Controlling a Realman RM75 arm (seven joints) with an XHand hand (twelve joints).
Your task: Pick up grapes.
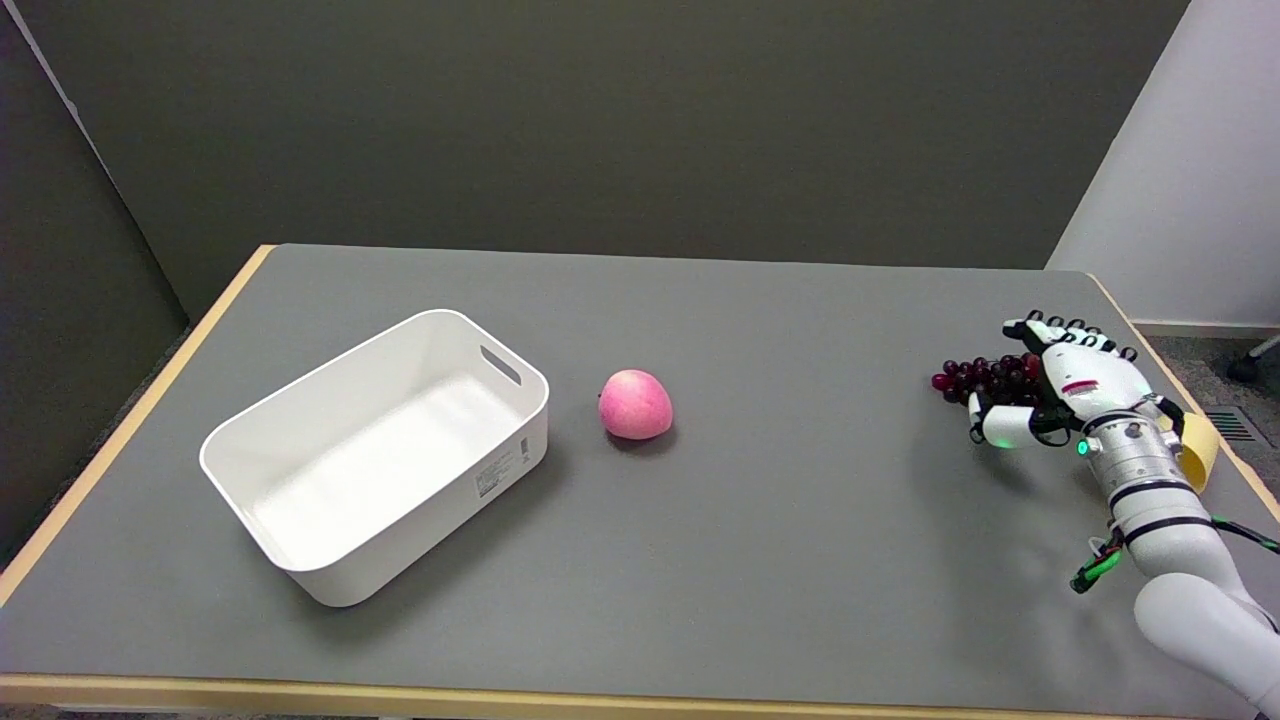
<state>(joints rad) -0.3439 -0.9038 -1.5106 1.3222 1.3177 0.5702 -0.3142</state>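
My right hand (1075,390) covers the near part of the grapes (975,378), so I cannot tell whether my fingers (1000,428) grip them. My wrist hides most of a yellow thing (1200,450). The picture's edge cuts my arm.

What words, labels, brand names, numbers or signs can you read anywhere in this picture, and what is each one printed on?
No text can be read.
White bin: a small printed label on its outer side wall, too small and blurred to read.
Right hand: a small red mark on its back, not legible as text.
Grapes, pink fruit, table: no lettering visible.
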